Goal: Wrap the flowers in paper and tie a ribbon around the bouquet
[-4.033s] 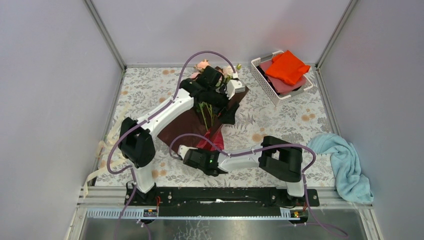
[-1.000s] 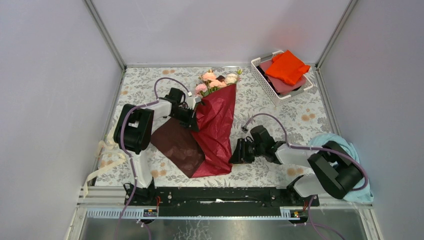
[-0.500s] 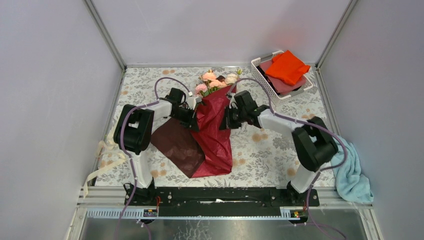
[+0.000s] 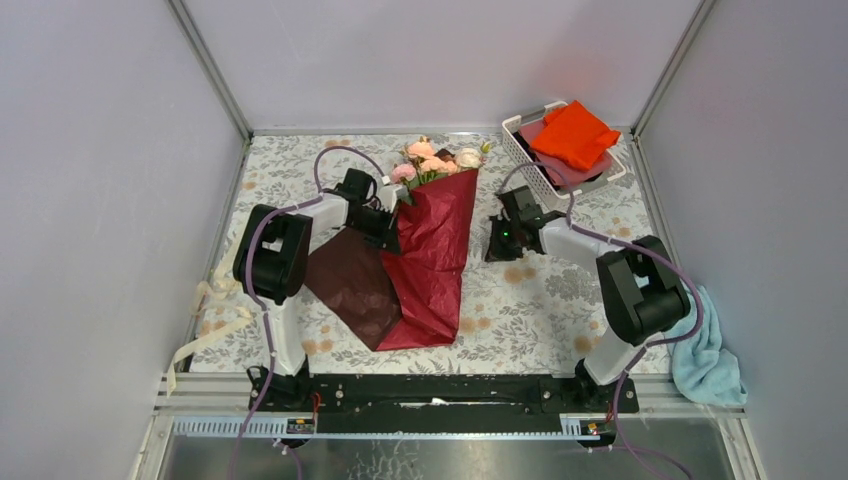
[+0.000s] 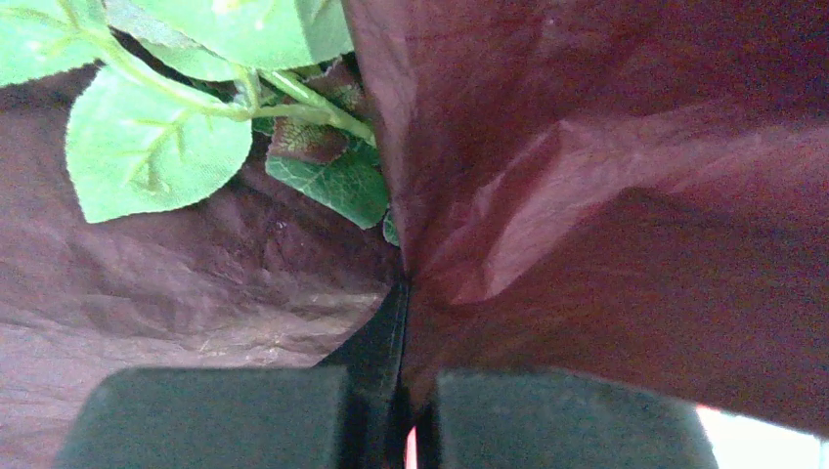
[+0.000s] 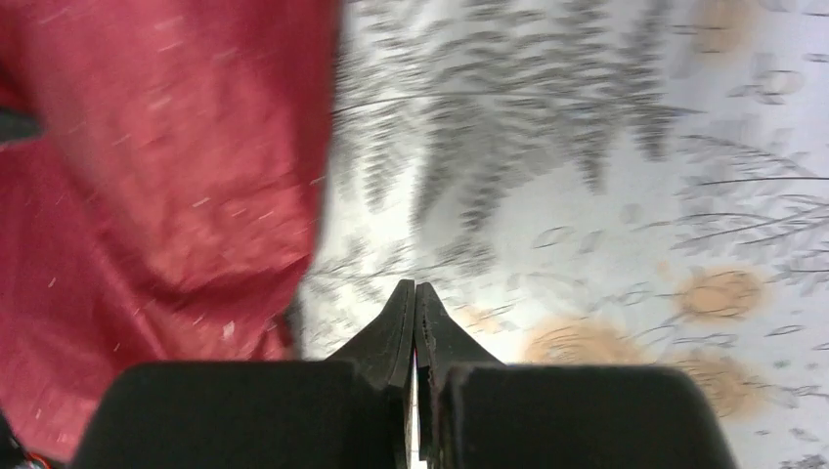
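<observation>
The flowers, pink and cream roses, poke out of the top of the dark red paper, which lies folded over their stems as a long cone on the table. My left gripper sits at the cone's upper left edge. In the left wrist view it is shut on a fold of the paper, with green leaves just beyond. My right gripper hovers to the right of the cone; it is shut and holds nothing, the paper apart on its left. The cream ribbon lies along the table's left edge.
A white basket with an orange cloth and a dull pink one stands at the back right, close behind the right gripper. A light blue towel is bunched at the near right. The table wears a floral cloth.
The right gripper has left the paper's upper right edge, moved right and stands shut. The left gripper stays at the cone's left edge, and the paper has settled a little wider.
</observation>
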Robot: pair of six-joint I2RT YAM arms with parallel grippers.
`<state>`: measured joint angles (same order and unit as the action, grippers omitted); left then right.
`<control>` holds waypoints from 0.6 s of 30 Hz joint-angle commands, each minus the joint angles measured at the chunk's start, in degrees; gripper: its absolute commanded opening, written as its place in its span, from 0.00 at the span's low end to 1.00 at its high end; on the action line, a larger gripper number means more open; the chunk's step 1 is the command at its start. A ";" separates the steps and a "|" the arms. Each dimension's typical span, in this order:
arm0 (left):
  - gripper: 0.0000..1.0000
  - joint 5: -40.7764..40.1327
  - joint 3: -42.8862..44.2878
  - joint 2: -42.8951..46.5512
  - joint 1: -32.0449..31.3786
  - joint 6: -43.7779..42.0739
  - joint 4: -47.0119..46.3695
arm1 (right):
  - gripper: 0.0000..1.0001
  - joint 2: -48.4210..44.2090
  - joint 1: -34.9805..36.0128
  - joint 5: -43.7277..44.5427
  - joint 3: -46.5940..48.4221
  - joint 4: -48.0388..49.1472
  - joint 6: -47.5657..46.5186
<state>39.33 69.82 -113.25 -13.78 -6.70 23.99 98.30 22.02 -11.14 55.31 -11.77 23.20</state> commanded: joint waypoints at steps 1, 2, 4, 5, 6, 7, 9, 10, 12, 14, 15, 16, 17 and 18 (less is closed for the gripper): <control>0.08 -2.29 1.91 -0.94 0.07 -1.07 -1.33 | 0.00 -5.96 10.70 2.65 3.61 -0.85 -4.04; 0.08 -2.53 1.82 -0.98 0.07 -1.00 -1.34 | 0.00 -5.58 13.81 -0.41 3.99 1.50 -4.35; 0.08 -3.11 1.57 -1.01 0.10 -0.82 -1.33 | 0.00 -4.54 16.32 -10.18 2.16 8.55 -1.73; 0.09 -3.35 1.50 -0.94 0.12 -0.71 -1.38 | 0.00 -3.74 16.98 -13.91 0.65 12.30 0.39; 0.11 -3.75 1.46 -0.87 0.13 -0.59 -1.41 | 0.00 -2.90 17.57 -15.79 -0.83 14.54 1.85; 0.14 -4.29 1.48 -0.72 0.15 -0.48 -1.32 | 0.00 -1.85 18.14 -15.52 -1.79 14.25 2.30; 0.28 -5.31 2.04 -0.35 0.44 -0.50 -0.77 | 0.00 -0.51 18.89 -13.19 -4.11 12.95 2.64; 0.34 -6.18 2.71 0.07 0.92 -0.52 -0.26 | 0.00 -0.12 18.95 -12.72 -5.59 13.30 3.30; 0.46 -8.15 4.89 1.81 3.05 0.37 0.21 | 0.00 0.28 18.94 -11.43 -8.70 14.08 4.42; 0.63 -8.35 6.96 4.10 6.33 1.34 0.14 | 0.00 0.26 18.94 -9.96 -10.50 14.30 5.04; 0.67 -9.06 8.17 5.09 7.85 1.47 0.53 | 0.00 -0.05 18.94 -9.36 -10.97 14.32 5.21; 0.68 -10.44 9.63 6.00 8.96 1.17 1.47 | 0.00 -0.41 19.00 -9.00 -11.28 14.32 5.28; 0.69 -12.86 11.24 6.99 9.56 0.38 2.70 | 0.00 -0.92 18.94 -8.62 -11.35 14.07 5.28; 0.69 -15.69 12.44 8.01 9.86 -0.24 3.82 | 0.00 -1.49 18.98 -8.21 -11.32 13.79 5.26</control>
<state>32.45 76.47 -111.39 -7.55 -5.67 25.58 97.97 40.88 -23.18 45.50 2.94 28.01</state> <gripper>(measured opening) 0.683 0.011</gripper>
